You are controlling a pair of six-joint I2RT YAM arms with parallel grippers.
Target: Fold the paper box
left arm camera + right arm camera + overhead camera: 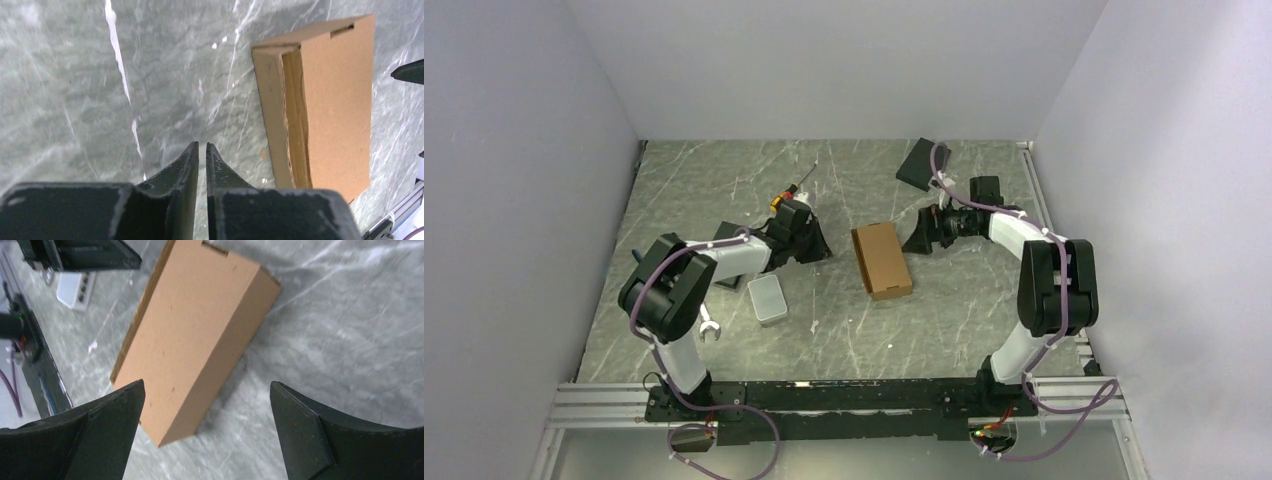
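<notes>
At the middle of the marble-patterned table (724, 190), the paper box (882, 260) lies formed into a carton, flat on its broad face, between the two arms. The left gripper (202, 146) sits near its left side, fingers pressed almost together, empty. The right gripper (207, 385) hovers near its right side, spread wide, holding nothing.

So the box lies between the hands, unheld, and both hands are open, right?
Not quite. Only the right hand is open; the left hand is shut and empty, as the left wrist view shows. The paper box does lie between them, unheld.
</notes>
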